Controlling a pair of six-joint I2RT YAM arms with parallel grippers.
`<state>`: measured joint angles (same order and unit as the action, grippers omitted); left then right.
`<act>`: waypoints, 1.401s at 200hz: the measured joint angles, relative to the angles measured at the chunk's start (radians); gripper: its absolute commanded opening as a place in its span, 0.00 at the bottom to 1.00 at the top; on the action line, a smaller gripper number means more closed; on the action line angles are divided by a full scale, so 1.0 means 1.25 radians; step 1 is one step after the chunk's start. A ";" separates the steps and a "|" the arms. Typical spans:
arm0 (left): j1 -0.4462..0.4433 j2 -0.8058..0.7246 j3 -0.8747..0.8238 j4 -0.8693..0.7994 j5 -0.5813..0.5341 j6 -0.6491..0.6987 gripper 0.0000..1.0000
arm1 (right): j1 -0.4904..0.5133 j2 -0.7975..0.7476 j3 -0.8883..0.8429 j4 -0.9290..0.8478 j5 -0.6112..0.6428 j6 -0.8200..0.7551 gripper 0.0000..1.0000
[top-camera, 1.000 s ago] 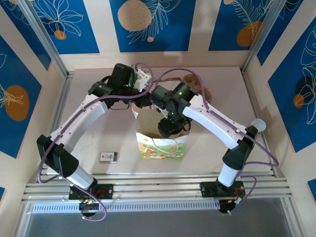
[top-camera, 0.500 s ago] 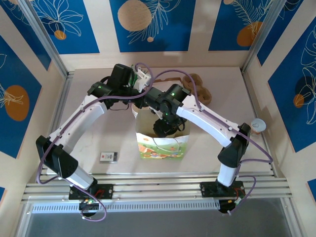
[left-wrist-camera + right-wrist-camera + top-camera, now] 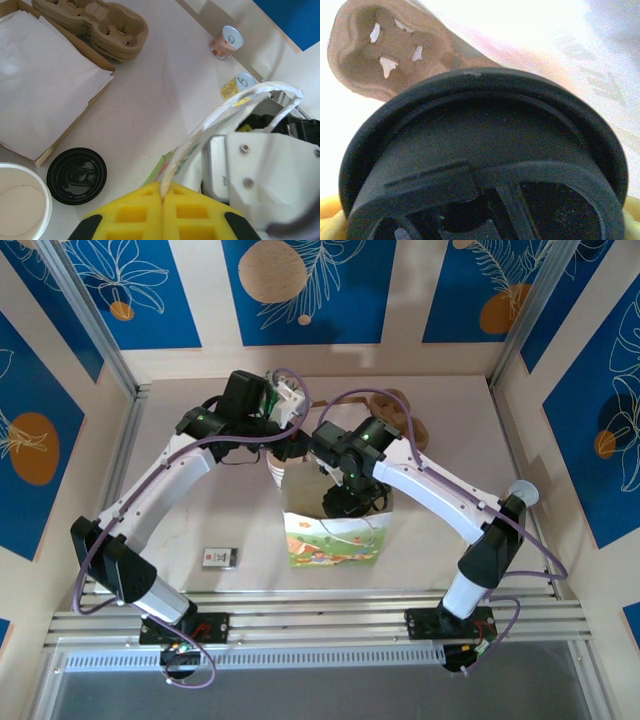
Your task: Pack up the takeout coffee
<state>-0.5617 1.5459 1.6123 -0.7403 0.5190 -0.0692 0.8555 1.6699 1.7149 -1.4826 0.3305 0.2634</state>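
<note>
While the left claw [image 3: 162, 200] pinches the bag handle [image 3: 215, 117], the right claw [image 3: 346, 502] clasps the takeout coffee [image 3: 485, 165]. A card [image 3: 220, 558] lies at the bag's [image 3: 333, 545] nine o'clock.

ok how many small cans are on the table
2. An orange can stands near the wall; a yellow can sits nearer, partly behind the white bag handle. Others may hide behind the left gripper.

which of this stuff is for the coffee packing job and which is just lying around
In the job: takeout coffee, held by right gripper; paper bag, handle pinched by left gripper.
Lying about: two cans, loose black lid, cup carriers, small packet.
</note>
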 measured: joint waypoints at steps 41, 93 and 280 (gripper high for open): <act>0.000 0.000 -0.005 0.003 0.000 0.000 0.00 | -0.008 0.000 -0.023 0.037 -0.002 -0.007 0.76; 0.000 0.000 -0.006 0.017 0.000 0.000 0.00 | 0.002 -0.006 -0.023 0.031 -0.002 -0.009 0.76; -0.003 -0.022 -0.023 0.041 0.000 0.000 0.00 | 0.029 -0.063 -0.096 0.031 -0.034 -0.009 0.76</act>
<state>-0.5655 1.5188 1.5833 -0.6888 0.5190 -0.0696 0.8917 1.5917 1.5944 -1.4433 0.2886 0.2516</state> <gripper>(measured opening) 0.044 0.806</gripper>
